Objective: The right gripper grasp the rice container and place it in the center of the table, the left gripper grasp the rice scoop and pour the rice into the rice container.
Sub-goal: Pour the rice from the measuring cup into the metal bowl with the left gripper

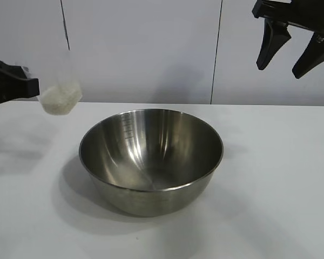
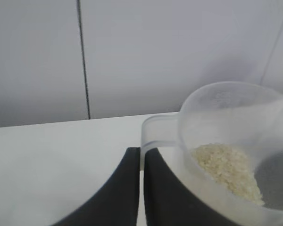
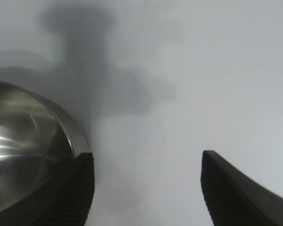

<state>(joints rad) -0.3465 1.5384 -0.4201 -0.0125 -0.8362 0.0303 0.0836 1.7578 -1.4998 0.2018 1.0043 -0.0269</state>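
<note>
The rice container [image 1: 151, 159], a large shiny steel bowl, stands in the middle of the white table [image 1: 281, 178] and holds nothing. My left gripper [image 1: 35, 86] hovers at the far left, above the table and to the bowl's left, shut on the handle of the rice scoop [image 1: 59, 86]. The clear cup carries a small heap of rice [image 1: 59, 100]. In the left wrist view the left gripper [image 2: 141, 155] pinches the scoop's handle [image 2: 153, 129], and the rice [image 2: 228, 172] lies in the cup. My right gripper [image 1: 294, 62] hangs open high at the right, holding nothing.
A plain pale wall with vertical seams [image 1: 216, 54] backs the table. In the right wrist view the bowl's rim [image 3: 61, 125] shows beside one finger of the right gripper [image 3: 146, 162], over bare tabletop.
</note>
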